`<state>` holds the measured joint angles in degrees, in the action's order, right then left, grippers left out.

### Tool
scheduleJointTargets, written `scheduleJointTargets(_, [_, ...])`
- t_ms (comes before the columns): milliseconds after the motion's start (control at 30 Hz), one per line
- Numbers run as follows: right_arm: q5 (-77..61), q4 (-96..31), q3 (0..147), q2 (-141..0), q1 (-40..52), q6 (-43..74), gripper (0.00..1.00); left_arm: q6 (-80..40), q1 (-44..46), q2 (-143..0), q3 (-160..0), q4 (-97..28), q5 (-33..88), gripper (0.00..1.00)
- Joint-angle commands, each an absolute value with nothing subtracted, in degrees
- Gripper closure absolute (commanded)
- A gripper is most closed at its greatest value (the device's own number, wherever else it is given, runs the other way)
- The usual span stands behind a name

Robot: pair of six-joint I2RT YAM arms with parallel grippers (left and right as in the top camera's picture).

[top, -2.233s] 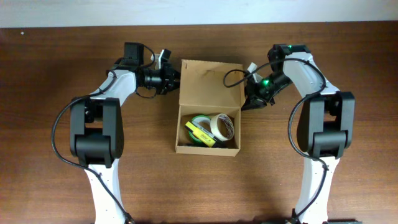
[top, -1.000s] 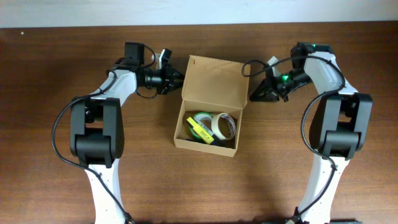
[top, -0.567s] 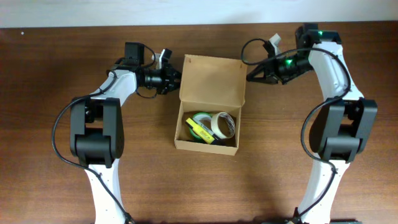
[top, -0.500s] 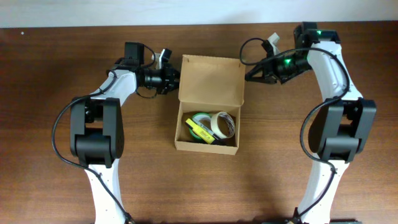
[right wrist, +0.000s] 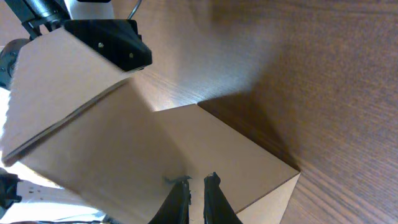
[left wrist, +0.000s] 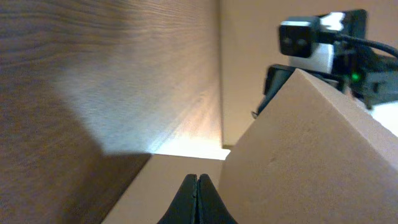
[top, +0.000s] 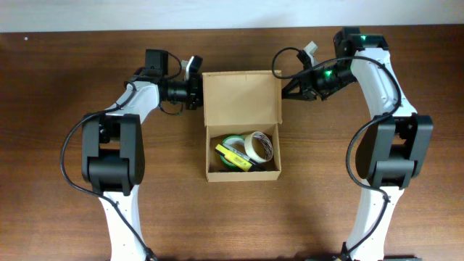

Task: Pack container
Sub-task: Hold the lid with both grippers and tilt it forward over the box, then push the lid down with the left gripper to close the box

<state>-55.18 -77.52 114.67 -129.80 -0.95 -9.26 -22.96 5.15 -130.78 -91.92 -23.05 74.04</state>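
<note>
left claw (left wrist: 197,182): fingers pressed together with nothing between them, tips right at the left side edge of the lid flap (top: 241,98). right claw (right wrist: 194,182): all but closed, a mere sliver between the fingers, tips at the flap's right side. nothing looks pinched there, though the contact itself is hard to make out. closed tips make blunt pushers, and with one on each side the flap should stay square when tipped forward over the opening, which looks like the step in hand. the container (top: 243,176) sits between the arms, midway between the worktop's (top: 58,217) left and right edges and nearer its far edge. tape rolls (top: 257,145) lie inside.
</note>
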Motion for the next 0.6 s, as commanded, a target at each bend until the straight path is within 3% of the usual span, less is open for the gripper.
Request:
scheduleJointTargets(0, [-55.22, -78.35, 116.38, -127.09, -0.45, -10.46, 0.91, -20.91, 5.48, -131.57, -91.59, -22.90, 81.25, 0.98])
scheduleJointTargets(567, [-50.30, -84.29, 122.61, -116.95, -6.42, -10.70, 0.85, -19.35, 6.24, -131.39, -91.59, -26.11, 90.19, 0.98])
